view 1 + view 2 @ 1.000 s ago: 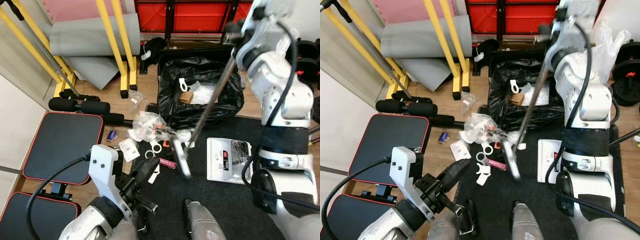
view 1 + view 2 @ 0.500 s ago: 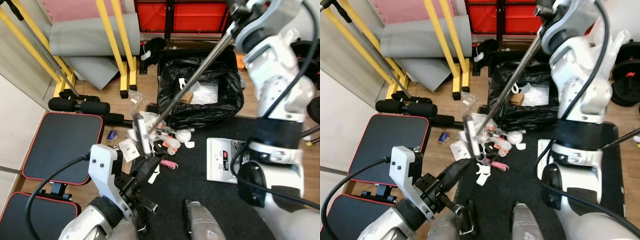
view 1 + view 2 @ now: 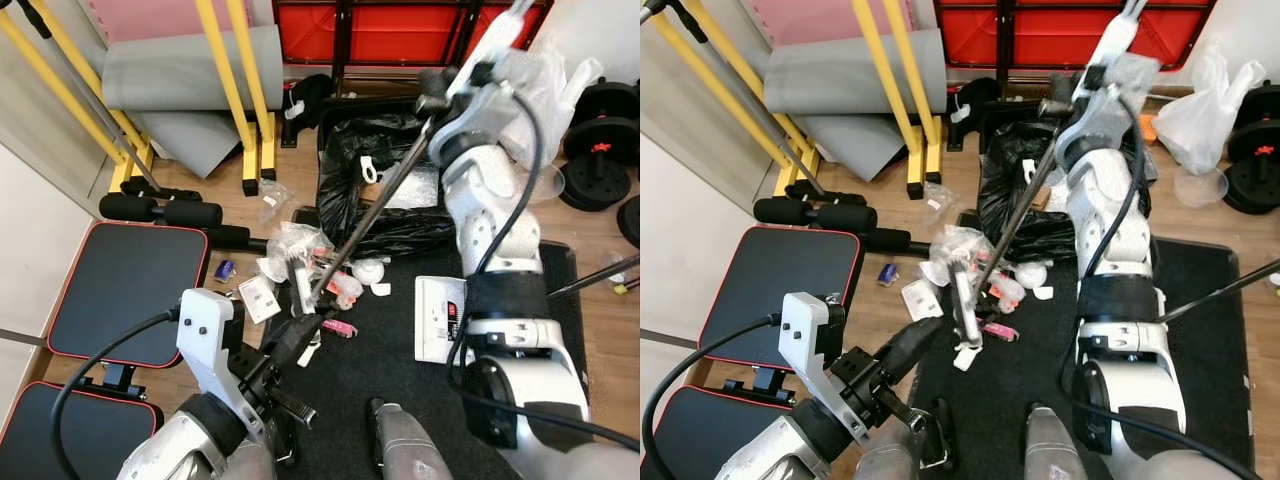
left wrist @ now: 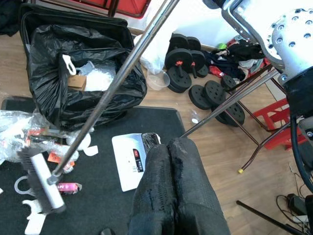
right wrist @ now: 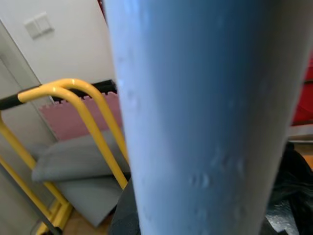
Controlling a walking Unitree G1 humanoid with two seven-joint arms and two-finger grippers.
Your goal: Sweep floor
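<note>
My right gripper point(image 3: 432, 82) is raised at the far end of my reach, above the black rubbish bag, clamped on the upper end of the broom handle point(image 3: 372, 205); close up, the handle point(image 5: 205, 117) runs straight across that wrist's camera. From there the metal shaft slants down and toward me to the broom head point(image 3: 305, 290), which stands on end among the litter point(image 3: 335, 275), at the near edge of the pile where the wooden floor point(image 3: 283, 190) meets the black mat point(image 3: 400, 370). The rubbish bag point(image 3: 345, 185) sits just beyond that pile, almost under my right gripper. A white packet point(image 3: 440, 318) lies on the mat nearer me, on my right side of the broom head.

My left gripper point(image 3: 300, 335) is low and close to my body, its two fingers point(image 4: 171, 186) pressed together with nothing between them, the tips just short of the broom head. Off to its left sits the black padded bench point(image 3: 120, 285), with yellow frame legs point(image 3: 240, 100) farther out.
</note>
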